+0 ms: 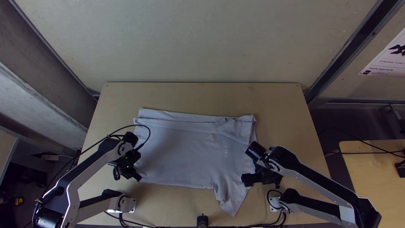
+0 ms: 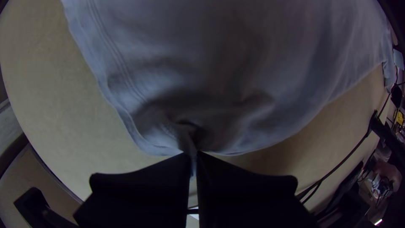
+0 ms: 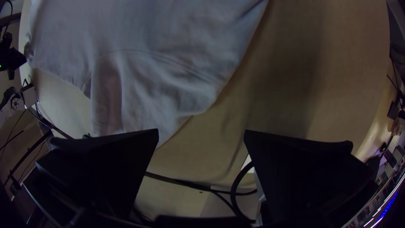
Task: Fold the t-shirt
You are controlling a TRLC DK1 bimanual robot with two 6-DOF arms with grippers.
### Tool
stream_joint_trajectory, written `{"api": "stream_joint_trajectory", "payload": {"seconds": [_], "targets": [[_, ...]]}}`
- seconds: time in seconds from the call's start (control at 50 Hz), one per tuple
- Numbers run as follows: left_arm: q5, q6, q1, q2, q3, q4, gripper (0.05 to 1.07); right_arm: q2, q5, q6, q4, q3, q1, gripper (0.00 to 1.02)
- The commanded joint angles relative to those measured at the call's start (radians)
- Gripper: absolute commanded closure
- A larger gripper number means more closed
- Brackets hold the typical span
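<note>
Top view: found the pale t-shirt [image 1: 181, 156] lying mostly spread on the light wooden counter [image 1: 278, 101]. Noted a doubled band along its far side, with a flap turned over at the far right corner [image 1: 238, 128]. Saw small pale print on the right half of the cloth, and a loose, creased sleeve [image 1: 230, 202] jutting from the near right toward the counter's near edge.

Placed the left gripper [image 1: 138, 177] at the t-shirt's near left corner. In left wrist view, marked closed jaws pinching a bit of gathered cloth, with puckers around the grip and a stitched hem running up to it.

Placed the right gripper [image 1: 246, 180] at the t-shirt's near right, by the base of the sleeve. In right wrist view, marked wide-open jaws with bare counter between, close by the sleeve. Cannot tell about contact there. Logged a short black post [image 1: 202, 221] nearer than the t-shirt, left of the sleeve tip.
</note>
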Motion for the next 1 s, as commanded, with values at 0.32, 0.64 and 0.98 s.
{"api": "stream_joint_trajectory", "payload": {"seconds": [0.32, 0.64, 0.98], "targets": [[0.004, 0.026, 0.050, -0.002, 0.038, -0.025, 1.05, 0.183, -0.134, 0.079, 0.026, 0.012, 0.114, 0.15], [0.007, 0.038, 0.079, -0.002, 0.039, -0.025, 1.05, 0.364, -0.169, 0.082, 0.161, 0.017, 0.138, 0.16], [0.007, 0.067, 0.125, -0.016, 0.039, -0.028, 1.04, 0.410, -0.151, 0.073, 0.223, 0.000, 0.186, 0.66]]}}
